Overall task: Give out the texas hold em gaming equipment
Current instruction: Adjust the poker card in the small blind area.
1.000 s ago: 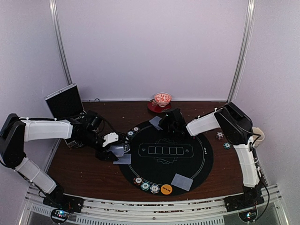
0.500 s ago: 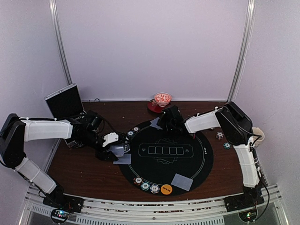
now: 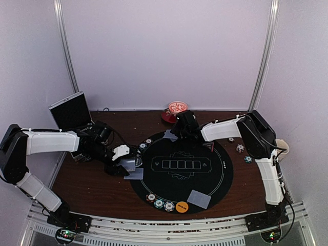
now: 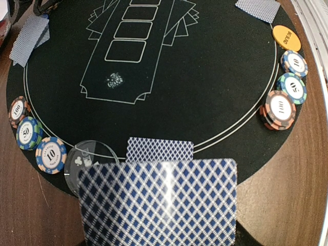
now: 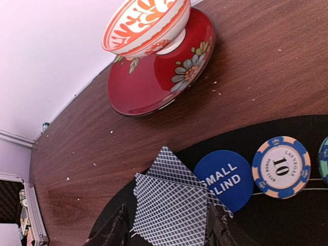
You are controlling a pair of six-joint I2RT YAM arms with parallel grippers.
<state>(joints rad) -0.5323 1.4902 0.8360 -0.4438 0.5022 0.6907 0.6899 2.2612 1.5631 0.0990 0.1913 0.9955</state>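
Meanwhile, both arms reach over the mat (image 3: 220, 177).
The left gripper (image 3: 130, 165) clamps a card (image 4: 159, 205) at its left rim; the right gripper (image 5: 166, 230), jaws apart, straddles two cards (image 5: 171, 200) lying at its far rim.

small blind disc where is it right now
In the right wrist view the blue small blind disc lies at the black mat's edge, between the overlapping cards and a 10 chip, near the red saucer.

I see a blue-and-white lattice-backed card (image 4: 159, 205), black mat (image 4: 205, 77) with white lines, white-lettered blue disc (image 5: 225, 179), orange disc (image 4: 286, 38), red flowered saucer (image 5: 154, 87), red-and-white bowl (image 5: 143, 23)
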